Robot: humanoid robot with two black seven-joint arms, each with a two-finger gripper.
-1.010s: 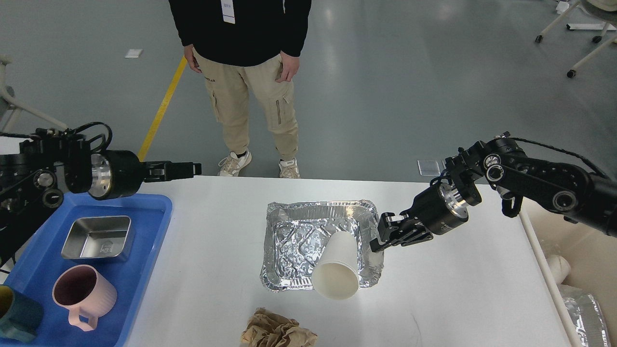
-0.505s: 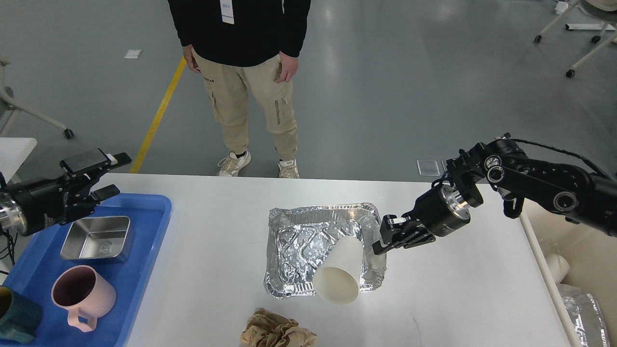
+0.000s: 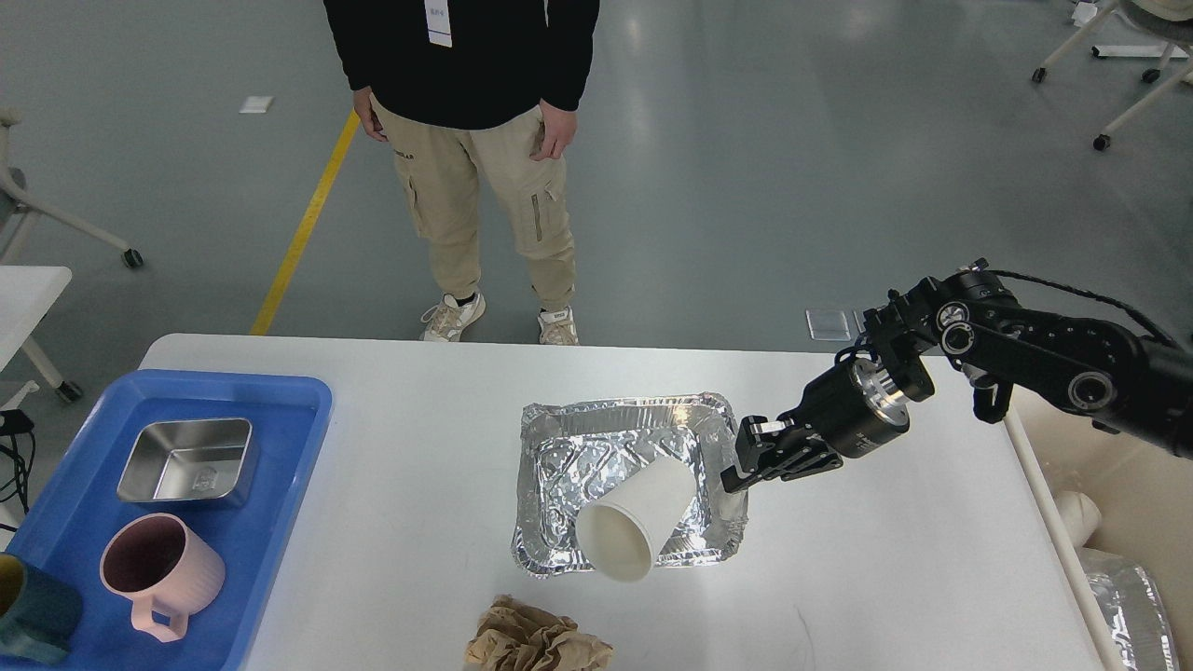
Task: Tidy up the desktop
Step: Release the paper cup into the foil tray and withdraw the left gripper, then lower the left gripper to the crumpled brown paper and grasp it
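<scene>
A crumpled foil tray (image 3: 615, 407) is held above the middle of the white desktop. A white paper cup (image 3: 626, 524) lies tipped in the tray, its mouth over the near rim. A ball of crumpled brown paper (image 3: 536, 638) lies at the near edge. My right gripper (image 3: 736, 466) comes in from the right and sits on the tray's right rim, its fingers closed on the foil. My left gripper is out of view.
A blue tray (image 3: 280, 466) at the left holds a steel box (image 3: 186, 459), a pink mug (image 3: 158, 568) and a dark teal cup (image 3: 33, 620). A beige bin (image 3: 1118, 494) stands off the right edge. A person (image 3: 485, 140) stands behind the table.
My left arm has pulled back to the left and left the view. My right gripper stayed closed on the tray's right rim. The cup rolled left inside the tray.
</scene>
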